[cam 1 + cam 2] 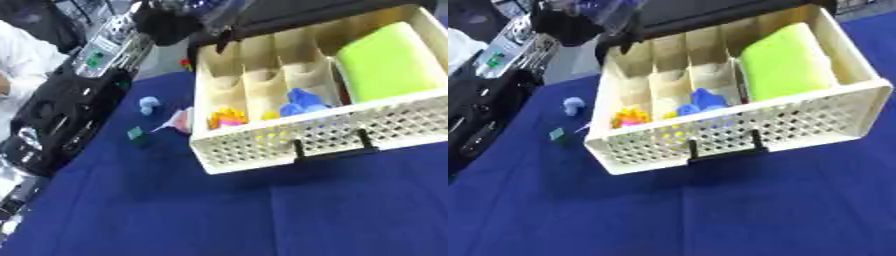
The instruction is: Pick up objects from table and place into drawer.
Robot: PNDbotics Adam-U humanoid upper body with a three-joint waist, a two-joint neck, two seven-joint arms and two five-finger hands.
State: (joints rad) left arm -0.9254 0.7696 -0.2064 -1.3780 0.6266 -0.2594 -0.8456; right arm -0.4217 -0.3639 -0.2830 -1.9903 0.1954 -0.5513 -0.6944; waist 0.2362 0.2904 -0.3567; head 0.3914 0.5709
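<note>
Left eye view — left hand visible at the top, state untellable; drawer (pixel 262 150) open on table (pixel 262 220).

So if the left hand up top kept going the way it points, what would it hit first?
Probably the drawer: the left hand, a dark blur, seems to point nearly level by its back left corner, so the rim or leftmost compartment comes first. Depth is unclear.

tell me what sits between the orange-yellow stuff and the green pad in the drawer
A blue object in a middle compartment of the drawer, between the orange-yellow items and the green pad; clearest in the right eye view.
</note>
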